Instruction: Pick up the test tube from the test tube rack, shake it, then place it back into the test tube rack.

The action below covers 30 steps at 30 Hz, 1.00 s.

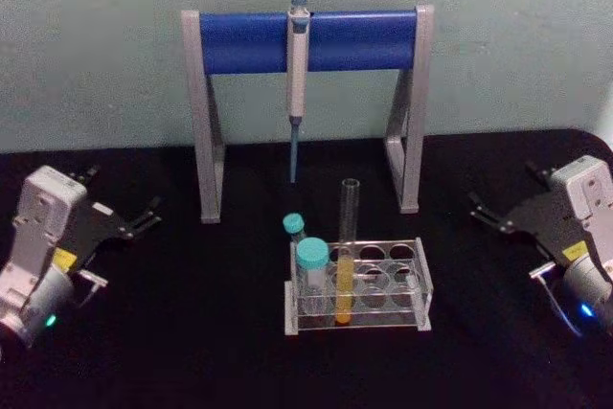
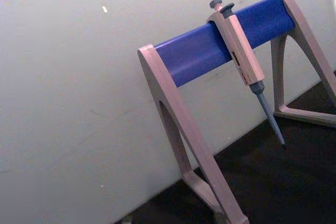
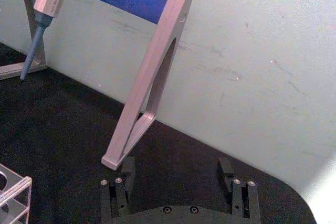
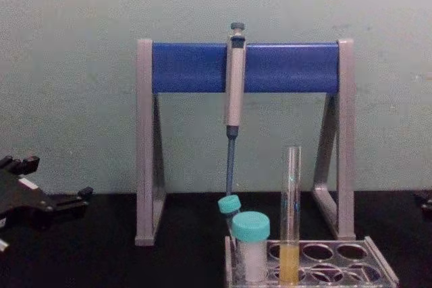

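The test tube (image 1: pixel 349 222) stands upright in the test tube rack (image 1: pixel 422 282), in a front hole left of middle, with yellow liquid in its lower part. In the chest view the test tube (image 4: pixel 291 193) rises well above the rack (image 4: pixel 379 269). My left gripper (image 1: pixel 123 191) is held open above the table far to the left of the rack. Far to the right is my right gripper (image 1: pixel 503 186), also open; in the right wrist view its fingers (image 3: pixel 127 167) stand wide apart with nothing between them.
A grey-and-blue pipette stand (image 1: pixel 249 42) with a hanging pipette (image 1: pixel 297 74) stands behind the rack against the wall. A teal-capped vial (image 1: pixel 311 263) sits in the rack's left end, and another (image 1: pixel 293 226) leans just behind it. Black table (image 1: pixel 192 332) lies between grippers and rack.
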Motion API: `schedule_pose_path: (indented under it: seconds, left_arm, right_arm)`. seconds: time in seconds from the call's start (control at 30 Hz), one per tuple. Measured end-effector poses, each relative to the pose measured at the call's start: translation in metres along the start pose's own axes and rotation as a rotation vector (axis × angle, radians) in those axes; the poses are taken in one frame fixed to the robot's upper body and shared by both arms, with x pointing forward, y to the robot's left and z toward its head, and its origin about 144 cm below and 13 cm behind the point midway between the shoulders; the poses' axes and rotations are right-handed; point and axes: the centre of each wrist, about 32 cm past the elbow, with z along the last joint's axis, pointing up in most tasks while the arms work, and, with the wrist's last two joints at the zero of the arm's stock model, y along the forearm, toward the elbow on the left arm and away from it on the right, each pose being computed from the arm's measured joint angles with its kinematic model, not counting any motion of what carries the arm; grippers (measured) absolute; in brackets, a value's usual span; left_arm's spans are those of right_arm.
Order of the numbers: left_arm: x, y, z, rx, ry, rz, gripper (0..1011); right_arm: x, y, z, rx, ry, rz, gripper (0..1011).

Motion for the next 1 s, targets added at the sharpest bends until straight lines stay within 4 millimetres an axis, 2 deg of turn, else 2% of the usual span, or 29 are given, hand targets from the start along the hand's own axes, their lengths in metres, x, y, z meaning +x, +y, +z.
schedule_pose_path:
  seconds: [1.0]
  left_arm:
    - [0.0,0.0,0.0,0.0,0.0,0.0,1001]
  right_arm:
    - [0.0,0.0,0.0,0.0,0.0,0.0,1000]
